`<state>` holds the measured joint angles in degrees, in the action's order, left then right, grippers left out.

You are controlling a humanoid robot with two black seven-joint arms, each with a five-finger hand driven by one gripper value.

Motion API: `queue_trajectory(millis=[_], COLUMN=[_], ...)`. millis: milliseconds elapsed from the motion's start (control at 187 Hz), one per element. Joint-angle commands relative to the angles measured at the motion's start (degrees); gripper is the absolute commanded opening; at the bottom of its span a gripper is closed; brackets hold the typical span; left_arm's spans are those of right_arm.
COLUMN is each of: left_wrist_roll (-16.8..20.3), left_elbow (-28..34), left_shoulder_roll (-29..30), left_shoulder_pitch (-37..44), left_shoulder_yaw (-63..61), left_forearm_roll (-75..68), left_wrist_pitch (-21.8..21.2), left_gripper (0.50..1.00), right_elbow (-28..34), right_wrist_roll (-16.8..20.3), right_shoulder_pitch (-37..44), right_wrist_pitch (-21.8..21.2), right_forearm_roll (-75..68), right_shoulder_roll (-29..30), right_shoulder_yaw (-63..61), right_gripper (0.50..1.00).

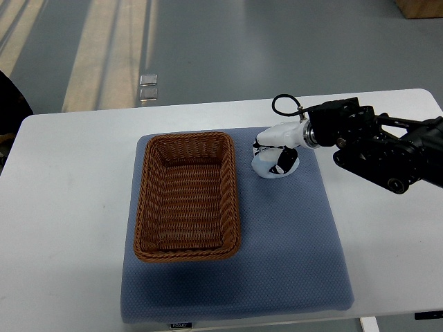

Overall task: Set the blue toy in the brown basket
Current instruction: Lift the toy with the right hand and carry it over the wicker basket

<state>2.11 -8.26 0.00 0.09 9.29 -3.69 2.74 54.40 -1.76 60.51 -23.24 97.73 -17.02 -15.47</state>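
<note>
Right arm in from the right edge, black forearm ending in a white hand (275, 153) lowered onto the blue mat (291, 235) just right of the basket (187, 197). Fingers curled downward over a small spot on the mat; whether closed on the pale blue toy, cannot tell. Blue toy visible, partly hidden under the hand. Brown wicker basket on the mat's left half, open side up, nothing inside. Mat spread on the white bench (69, 207). Hand close beside the basket's right rim, not touching it.
</note>
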Motion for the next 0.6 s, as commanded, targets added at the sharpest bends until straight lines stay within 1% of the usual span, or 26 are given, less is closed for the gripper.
queue_trajectory(millis=[0, 380, 594], left_wrist_roll=[-0.01, -0.01, -0.01], left_elbow=[0.0, 0.0, 0.0], left_shoulder_roll=[0.0, 0.0, 0.0], left_shoulder_pitch=[0.0, 0.0, 0.0], left_shoulder_yaw=[-0.06, 0.03, 0.03], left_forearm_roll=[0.0, 0.0, 0.0], left_wrist_pitch=[0.07, 0.07, -0.02], left_gripper=[1.0, 1.0, 1.0], right_elbow=[0.0, 0.09, 1.32], right_wrist_roll=[0.0, -0.52, -0.52], right_shoulder_pitch=[0.66, 9.28, 10.16], right_wrist_pitch=[-0.05, 0.83, 0.65], right_forearm_roll=[-0.08, -1.05, -1.57], right_shoulder_roll=[-0.21, 0.06, 5.85], right_shoulder_yaw=[-0.09, -1.23, -5.54], right_gripper=[0.5, 0.5, 0.5])
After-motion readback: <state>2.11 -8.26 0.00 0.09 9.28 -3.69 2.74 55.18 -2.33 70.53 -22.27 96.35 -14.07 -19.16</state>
